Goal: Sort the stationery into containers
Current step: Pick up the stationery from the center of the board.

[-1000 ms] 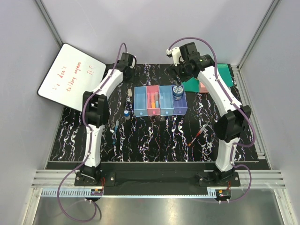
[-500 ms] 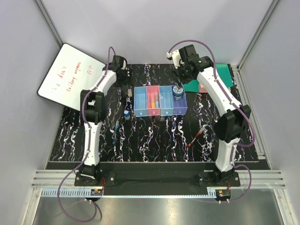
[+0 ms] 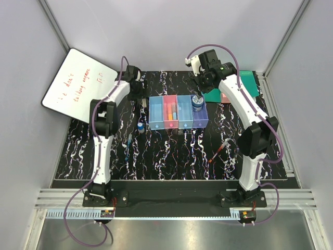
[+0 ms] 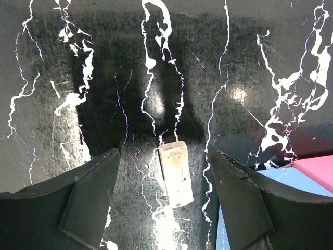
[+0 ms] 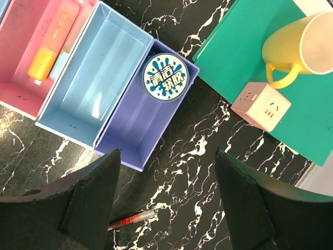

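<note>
A whiteboard is leaning at the far left, on the dark marbled surface. The left end effector is hovering low over the surface just left of the trays, its jaws spread wide and released. The beige eraser is lying flat between them with a clear gap on each side (neither finger is touching it). Nearer the arm bases, the blue-capped bottle is sitting on the surface beside the trays' left corner, and the thin blue pen is lying just below it.

The four joined trays are sitting mid-surface. The left light blue tray is showing only its own floor. The pink tray is holding the orange marker and the teal marker side by side. The second light blue tray is also showing bare floor. The purple tray is carrying the round blue-white patterned tin at its far end.

The right end effector is hanging above the purple tray's near end, jaws apart and gripping nothing. The red pen is lying loose on the surface, well apart from the trays, toward the right arm. At far right, a yellow cup and a pink cube are resting on a green mat.
</note>
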`<state>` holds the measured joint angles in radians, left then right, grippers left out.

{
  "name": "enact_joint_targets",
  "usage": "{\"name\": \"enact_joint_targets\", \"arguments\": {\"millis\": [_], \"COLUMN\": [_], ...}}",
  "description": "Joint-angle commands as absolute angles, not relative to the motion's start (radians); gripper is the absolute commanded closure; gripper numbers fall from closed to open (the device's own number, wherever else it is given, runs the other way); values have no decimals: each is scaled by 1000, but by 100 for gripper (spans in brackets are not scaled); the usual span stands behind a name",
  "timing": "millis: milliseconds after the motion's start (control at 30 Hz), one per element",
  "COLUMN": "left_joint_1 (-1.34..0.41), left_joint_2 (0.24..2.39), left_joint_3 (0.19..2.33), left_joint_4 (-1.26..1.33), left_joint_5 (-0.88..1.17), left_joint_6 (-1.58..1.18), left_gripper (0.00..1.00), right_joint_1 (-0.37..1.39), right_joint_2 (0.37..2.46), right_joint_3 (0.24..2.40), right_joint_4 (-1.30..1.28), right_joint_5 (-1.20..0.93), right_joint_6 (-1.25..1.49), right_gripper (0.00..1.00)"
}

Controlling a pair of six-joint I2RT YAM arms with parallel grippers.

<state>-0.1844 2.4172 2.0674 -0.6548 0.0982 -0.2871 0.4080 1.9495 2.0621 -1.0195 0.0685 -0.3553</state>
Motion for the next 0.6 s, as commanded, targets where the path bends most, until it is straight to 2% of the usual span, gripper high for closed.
{"name": "enact_joint_targets", "arguments": {"millis": [0,267,567], "left_joint_1": [-202,-242,-247], "left_joint_2": [2407,2418,2439], "left_joint_3": [2045,2048,2057], "left_joint_4": [-635,-692,-727], "left_joint_5": [77,-40,-64], "left_joint_6": [-288,-247,-255], "left_gripper": [24,26,27], "right_joint_1": [417,417,417], "right_joint_2": [1933,1939,1937], "right_joint_3": [2091,2103,2115], "right_joint_4": [-1005,-1002,-1003], "right_joint_5": [74,51,41], "right_joint_6": [-351,-337,-330], "right_gripper": [20,21,23]}}
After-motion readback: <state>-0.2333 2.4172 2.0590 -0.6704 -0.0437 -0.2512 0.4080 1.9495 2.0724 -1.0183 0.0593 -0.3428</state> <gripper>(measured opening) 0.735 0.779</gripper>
